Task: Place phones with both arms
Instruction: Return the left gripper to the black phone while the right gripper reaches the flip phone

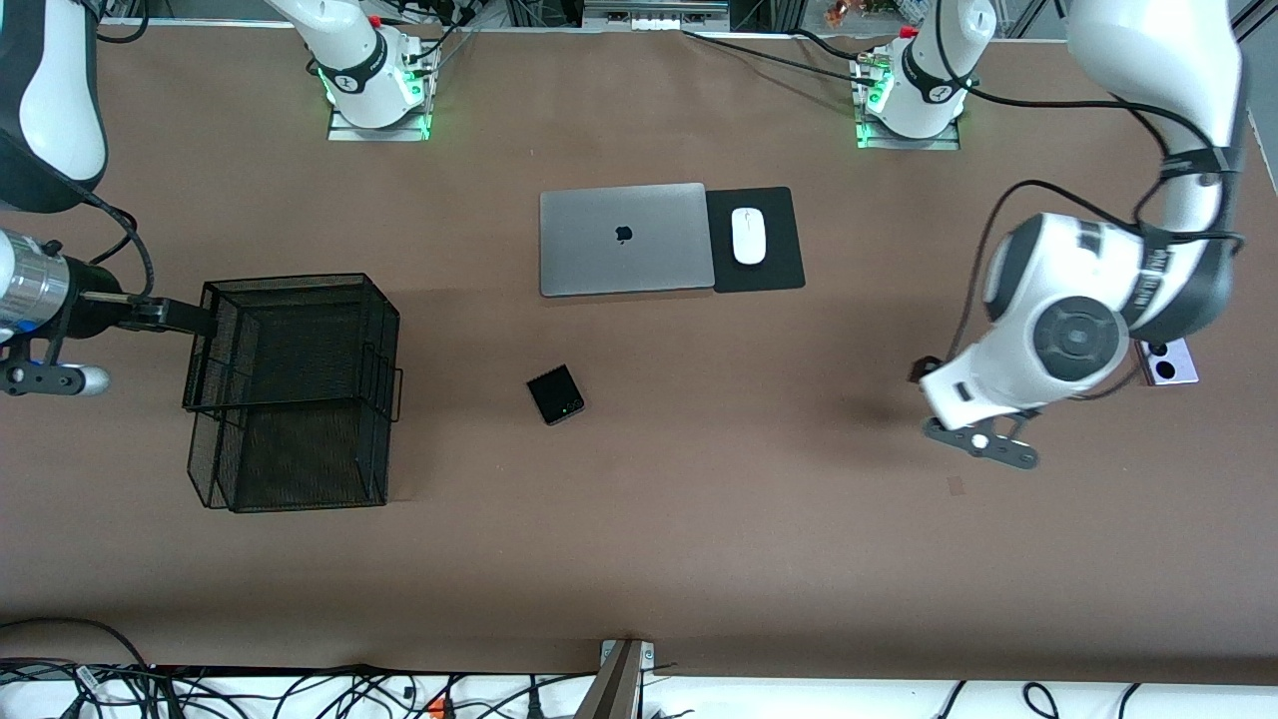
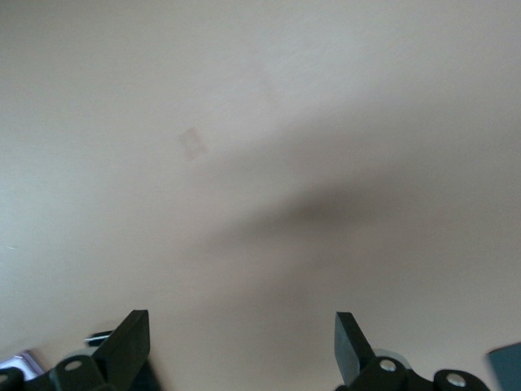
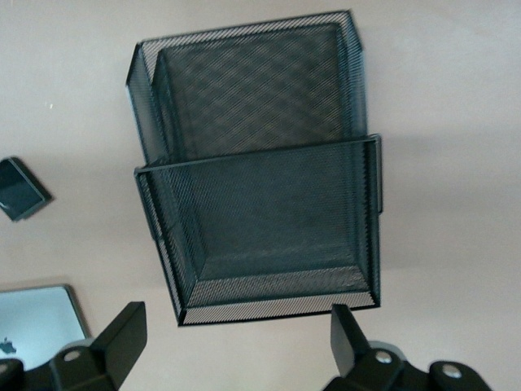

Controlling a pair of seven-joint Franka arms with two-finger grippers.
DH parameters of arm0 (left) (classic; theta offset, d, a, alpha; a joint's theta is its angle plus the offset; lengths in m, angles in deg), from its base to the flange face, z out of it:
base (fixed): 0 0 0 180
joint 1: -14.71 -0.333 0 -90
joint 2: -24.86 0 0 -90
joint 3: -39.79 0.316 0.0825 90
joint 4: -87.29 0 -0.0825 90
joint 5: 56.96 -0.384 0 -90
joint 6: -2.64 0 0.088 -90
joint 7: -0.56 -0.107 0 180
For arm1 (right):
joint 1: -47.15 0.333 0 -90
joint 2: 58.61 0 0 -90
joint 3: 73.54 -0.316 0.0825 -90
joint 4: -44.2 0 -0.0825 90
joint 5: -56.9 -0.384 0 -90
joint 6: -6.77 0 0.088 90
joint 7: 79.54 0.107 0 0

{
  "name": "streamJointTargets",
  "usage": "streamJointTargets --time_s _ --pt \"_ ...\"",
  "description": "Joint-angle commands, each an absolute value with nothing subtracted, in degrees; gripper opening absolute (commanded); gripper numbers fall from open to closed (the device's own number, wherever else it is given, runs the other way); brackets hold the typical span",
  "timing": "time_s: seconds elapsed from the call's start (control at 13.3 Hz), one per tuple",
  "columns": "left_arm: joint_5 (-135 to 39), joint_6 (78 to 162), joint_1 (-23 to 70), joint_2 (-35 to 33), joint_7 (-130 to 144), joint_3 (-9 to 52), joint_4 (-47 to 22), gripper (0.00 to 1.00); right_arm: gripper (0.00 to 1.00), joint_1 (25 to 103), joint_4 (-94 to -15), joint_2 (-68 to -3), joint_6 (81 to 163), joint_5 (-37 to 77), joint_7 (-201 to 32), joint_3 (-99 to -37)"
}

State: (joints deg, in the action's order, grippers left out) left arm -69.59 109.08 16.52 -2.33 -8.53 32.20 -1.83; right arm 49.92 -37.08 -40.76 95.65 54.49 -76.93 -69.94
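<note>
Nearest the camera, the mesh tray (image 1: 290,399) is sitting at the table's 9 o'clock; the black phone (image 1: 556,394) is lying centrally; the lavender phone (image 1: 1170,364) is lying at 3 o'clock; the left gripper (image 2: 242,346) is hovering spread over bare table; the right gripper (image 3: 236,342) is hovering spread over the tray.

The left arm (image 1: 1088,320) hides most of the lavender-white phone (image 1: 1170,362); a slim dark phone shows partly behind a left gripper finger.

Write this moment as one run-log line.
left gripper: open over bare table | right gripper: open above mesh tray | black phone: on table | lavender phone: on table
</note>
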Motion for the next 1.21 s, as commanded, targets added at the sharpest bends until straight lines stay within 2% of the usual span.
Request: streamJointTargets --time_s 0.0,0.68,0.83,1.13 --pt "-72.1 108.8 11.0 0.9 -18.7 31.4 -4.6 1.0 1.0 54.5 -38.3 -39.7 95.3 55.1 -76.7 -70.0" --pt "-73.0 109.1 3.4 0.6 -24.2 31.6 -5.7 1.0 1.0 67.4 -38.2 -30.1 113.0 53.7 -68.7 -70.0" --pt "-73.7 111.9 -0.7 0.6 -29.0 31.5 -6.7 1.0 1.0 69.7 -38.2 -26.4 119.2 51.1 -65.8 -70.0" --pt "-73.6 121.1 -6.6 1.0 -29.9 31.0 -14.4 1.0 1.0 75.3 -38.2 -19.1 127.1 49.3 -67.0 -70.4"
